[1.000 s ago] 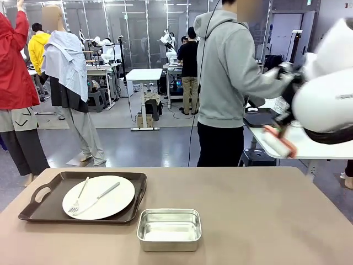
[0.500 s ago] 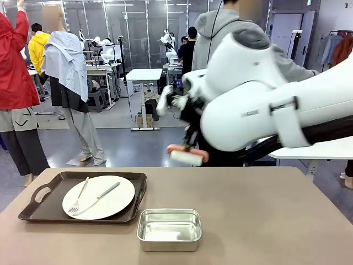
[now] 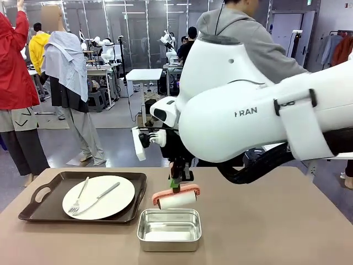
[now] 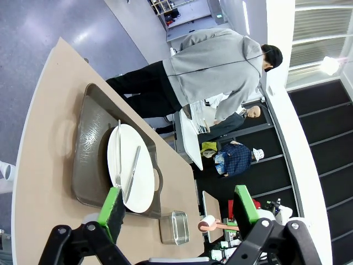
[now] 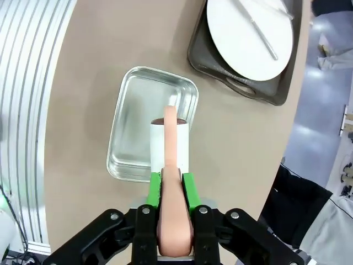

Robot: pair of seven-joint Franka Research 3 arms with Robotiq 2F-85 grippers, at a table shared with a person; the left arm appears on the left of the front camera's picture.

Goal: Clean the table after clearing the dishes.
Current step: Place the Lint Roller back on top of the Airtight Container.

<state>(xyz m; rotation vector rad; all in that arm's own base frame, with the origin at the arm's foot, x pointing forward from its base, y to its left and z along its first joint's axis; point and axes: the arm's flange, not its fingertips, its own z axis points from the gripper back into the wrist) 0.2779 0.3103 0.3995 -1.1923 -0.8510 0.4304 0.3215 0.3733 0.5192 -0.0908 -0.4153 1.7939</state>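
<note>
My right gripper (image 3: 175, 183) (image 5: 171, 185) is shut on the pink handle of a roller with a white roll (image 3: 176, 199) (image 5: 170, 144), held just above a small steel pan (image 3: 169, 229) (image 5: 132, 127). On the taupe table (image 3: 265, 221), at the left, a dark tray (image 3: 38, 194) (image 5: 237, 84) carries one of the dishes, a white plate (image 3: 115, 202) (image 5: 248, 38) with a fork (image 3: 79, 196) and a knife (image 3: 102, 195). My left gripper (image 4: 179, 203) hangs open high above the table (image 4: 44, 138), off to the side of the plate (image 4: 144, 182) and tray (image 4: 91, 149).
A person in a grey hoodie (image 3: 242, 33) (image 4: 215, 61) stands at the far edge, turned toward a white side table (image 3: 309, 154). The right arm's bulk spans the right half of the front view. Bare tabletop lies right of the pan.
The right arm swung from the far right to the middle and came down, bringing the roller from beside the white table to just over the steel pan.
</note>
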